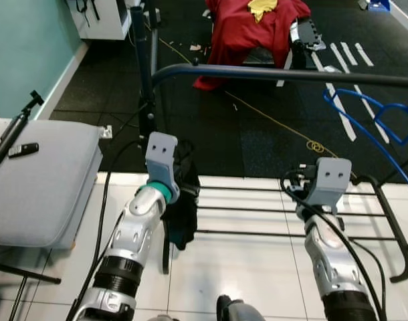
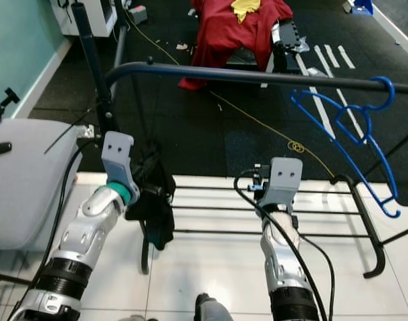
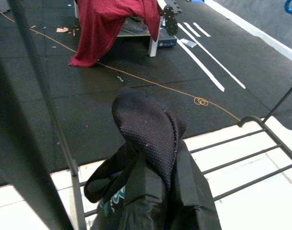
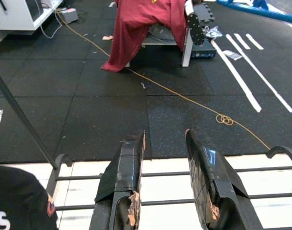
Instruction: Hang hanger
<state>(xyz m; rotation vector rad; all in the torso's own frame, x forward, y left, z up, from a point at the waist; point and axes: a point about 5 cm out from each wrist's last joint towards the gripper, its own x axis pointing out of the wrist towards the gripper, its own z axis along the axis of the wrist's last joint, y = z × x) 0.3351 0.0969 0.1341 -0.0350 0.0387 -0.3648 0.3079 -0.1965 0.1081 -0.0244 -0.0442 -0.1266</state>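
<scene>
Blue hanger is already on the dark rail of the garment rack, far right. The right eye view gives you its hook over the rail and the whole body hanging below; the left eye view cuts it at the frame edge, so you only get part of the loop.

Left pincer: in the left wrist view its fingers look pressed together with black cloth bunched round them, so it's prob. gripping that cloth, though the fabric hides the tips & I can't be sure. In the eye views the cloth hangs as a dark bundle just right of the left wrist, near the rack's upright post.

Right pincer: fingers apart, nothing between them — clear in the right wrist view. Eye views only give you the grey wrist housing, not the fingers. It sits over the rack's low base bars, well apart from the hanger, which is farther & to the right.

Also: red garment draped over a bench, far centre, on black mat floor. Orange cord runs across the mat. Grey padded surface at near left w/ a small black remote-like item on it.
</scene>
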